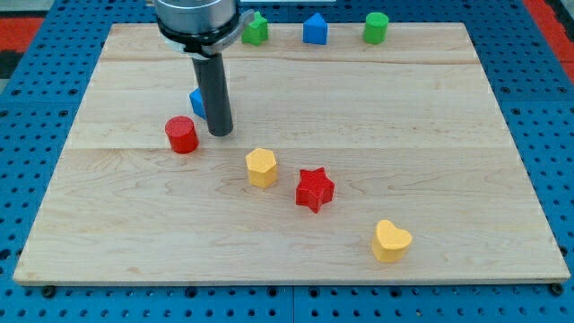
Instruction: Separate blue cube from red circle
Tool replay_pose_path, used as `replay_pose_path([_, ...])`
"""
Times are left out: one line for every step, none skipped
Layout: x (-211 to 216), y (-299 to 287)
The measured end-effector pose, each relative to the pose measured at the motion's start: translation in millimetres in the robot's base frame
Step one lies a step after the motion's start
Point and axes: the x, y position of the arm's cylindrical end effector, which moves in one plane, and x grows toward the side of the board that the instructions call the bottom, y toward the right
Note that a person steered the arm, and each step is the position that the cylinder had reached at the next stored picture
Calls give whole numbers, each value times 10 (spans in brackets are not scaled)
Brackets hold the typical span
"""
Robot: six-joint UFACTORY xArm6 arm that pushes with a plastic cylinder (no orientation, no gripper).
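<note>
The red circle (181, 135) is a short red cylinder left of the board's middle. The blue cube (196, 103) sits just above and to the right of it, mostly hidden behind my rod. My tip (221, 133) rests on the board right beside the blue cube, on its right side, and a little to the right of the red circle. The cube and the circle are close, with a narrow gap between them.
A yellow hexagon (261, 167), a red star (315, 188) and a yellow heart (391, 240) run diagonally toward the view's bottom right. Along the top edge stand a green block (256, 30), a blue house-shaped block (314, 30) and a green cylinder (376, 27).
</note>
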Motion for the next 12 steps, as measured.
replay_pose_path([-342,-44])
replay_pose_path([-444,-370])
replay_pose_path([-402,-438])
replay_pose_path([-684,-457])
replay_pose_path([-777,-729])
replay_pose_path([-781,-1019])
replay_pose_path([-944,-943])
replay_pose_path([-945,-690])
replay_pose_path([-945,-569])
replay_pose_path([-954,-344])
replay_pose_path([-1222,-306])
replay_pose_path([-1477,-310])
